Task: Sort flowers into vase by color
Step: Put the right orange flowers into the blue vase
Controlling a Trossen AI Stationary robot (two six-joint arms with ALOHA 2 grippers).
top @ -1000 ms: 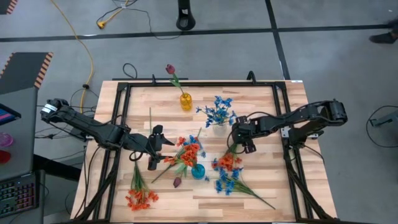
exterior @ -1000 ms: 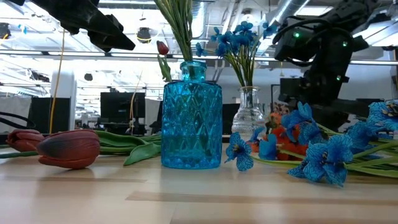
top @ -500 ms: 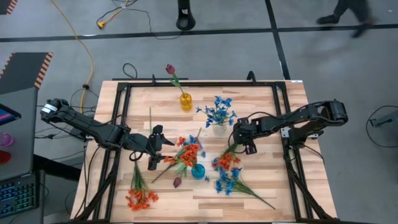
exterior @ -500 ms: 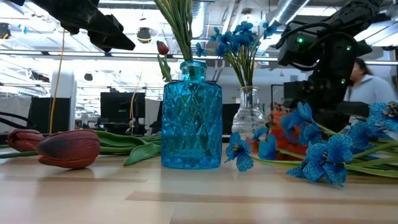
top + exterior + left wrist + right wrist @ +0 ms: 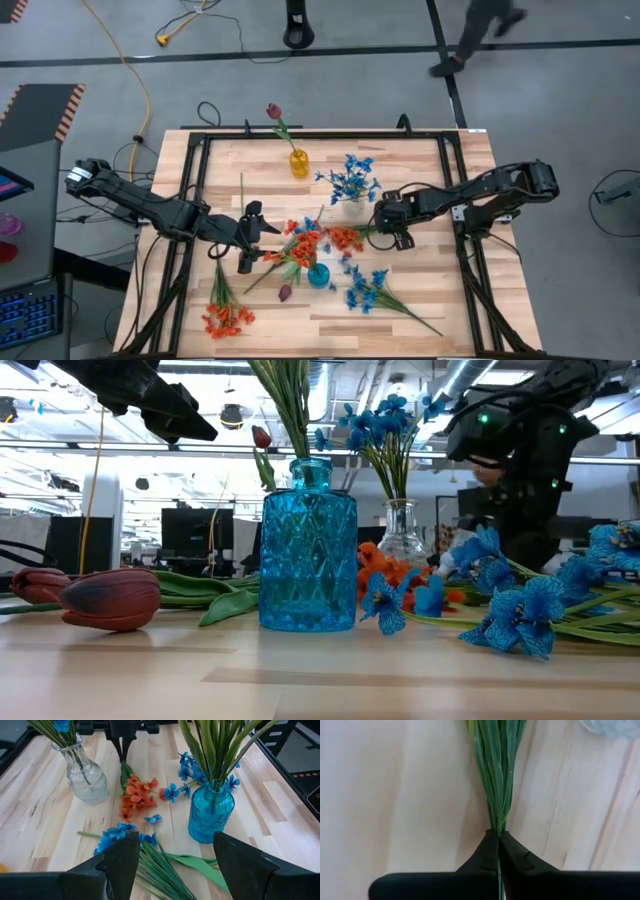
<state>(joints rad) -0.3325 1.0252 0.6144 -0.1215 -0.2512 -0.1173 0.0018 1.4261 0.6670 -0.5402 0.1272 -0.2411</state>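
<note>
**Ana:** Right gripper [image 5: 385, 226] is down at mid-table, fingers pressed together on the green stem of the orange spray [image 5: 347, 238]. In the right wrist view the two dark fingers meet with that stem [image 5: 496, 775] running straight out from between them.

**Ben:** And which way does the spray lie from the claw?

**Ana:** Blossoms to the left of the gripper, stem end in the pinch, so the long axis runs roughly left-right across the table. The left wrist view shows it too: the orange cluster [image 5: 136, 797] on the wood with the right arm's fingers clamped at the stem end.

**Ben:** Where does it need to go?

**Ana:** That's a judgement, but the blue vase [image 5: 318, 275] already carries orange blossoms, and it stands just near and left of the held spray. The clear vase [image 5: 352, 202] with the blue flowers is just far of it, and the yellow vase [image 5: 299, 163] with the maroon bud is farther off, at the far side.

**Ben:** So the stem has to swing upright before it drops in.

**Ana:** Likely, since it lies flat now, with the blossoms leading toward the vase.

**Ben:** Left arm?

**Ana:** Left gripper [image 5: 250, 238] hangs left of the blue vase, fingers spread, holding nothing. The right arm has the spray, so it is the right arm's move.
</note>
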